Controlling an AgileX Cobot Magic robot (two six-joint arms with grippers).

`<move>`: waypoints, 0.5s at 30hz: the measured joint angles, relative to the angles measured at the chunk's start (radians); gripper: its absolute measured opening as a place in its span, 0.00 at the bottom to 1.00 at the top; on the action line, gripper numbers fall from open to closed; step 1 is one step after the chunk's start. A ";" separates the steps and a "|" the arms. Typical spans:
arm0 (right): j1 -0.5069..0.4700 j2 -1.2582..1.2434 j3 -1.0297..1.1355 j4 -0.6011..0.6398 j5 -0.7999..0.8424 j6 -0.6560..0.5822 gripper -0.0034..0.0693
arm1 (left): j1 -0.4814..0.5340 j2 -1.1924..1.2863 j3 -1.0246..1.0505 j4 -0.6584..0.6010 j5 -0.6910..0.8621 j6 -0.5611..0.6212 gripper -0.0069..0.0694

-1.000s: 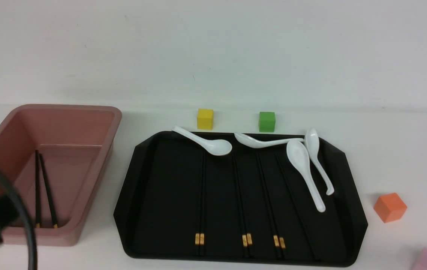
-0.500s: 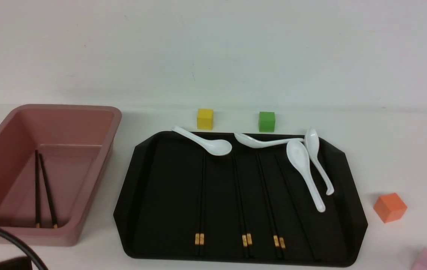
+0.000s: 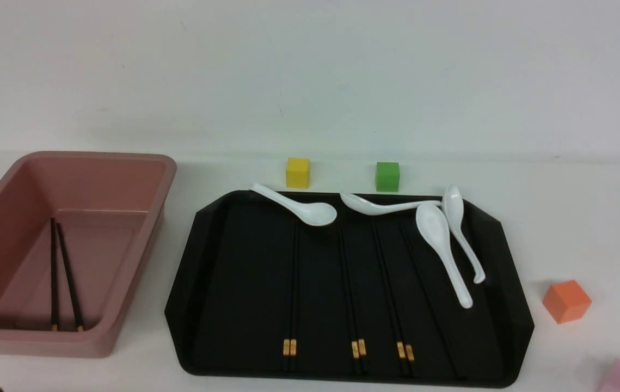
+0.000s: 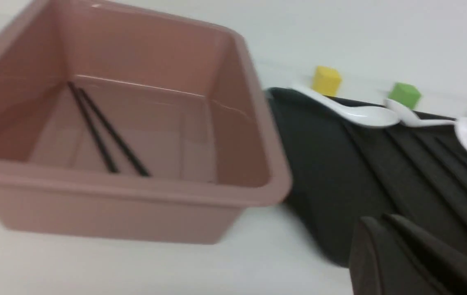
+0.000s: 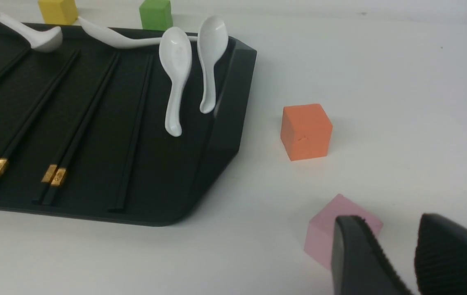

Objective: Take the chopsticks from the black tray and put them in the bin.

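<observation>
Mostly the black tray [image 3: 206,283] swallows its chopsticks [image 3: 290,288]: three pairs lie lengthwise on it, plain only by their gold bands, with a further faint dark stick rightward, while one pair [image 3: 62,275] rests inside the bin [image 3: 124,163] to the left. Left hand [image 4: 397,254] shows cut off, fingers together, empty. Right hand [image 5: 397,254] is slightly parted over the table [image 5: 381,82], holding nothing, partly hiding a pink cube [image 5: 323,233].

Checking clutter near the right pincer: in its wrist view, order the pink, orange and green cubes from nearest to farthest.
From the right pincer:
1. Pink cube, right beside the fingertips.
2. Orange cube, farther out, just off the tray's side.
3. Green cube, farthest, past the tray's far rim.
</observation>
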 joint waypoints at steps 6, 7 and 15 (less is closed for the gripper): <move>0.000 0.000 0.000 0.000 0.000 0.000 0.38 | 0.055 -0.012 0.010 0.031 0.066 -0.022 0.08; 0.000 0.000 0.000 0.000 0.000 0.001 0.38 | 0.057 -0.012 0.011 0.031 0.090 -0.023 0.08; 0.000 0.000 0.000 0.000 0.000 0.001 0.38 | 0.058 -0.012 0.013 0.045 0.144 -0.023 0.09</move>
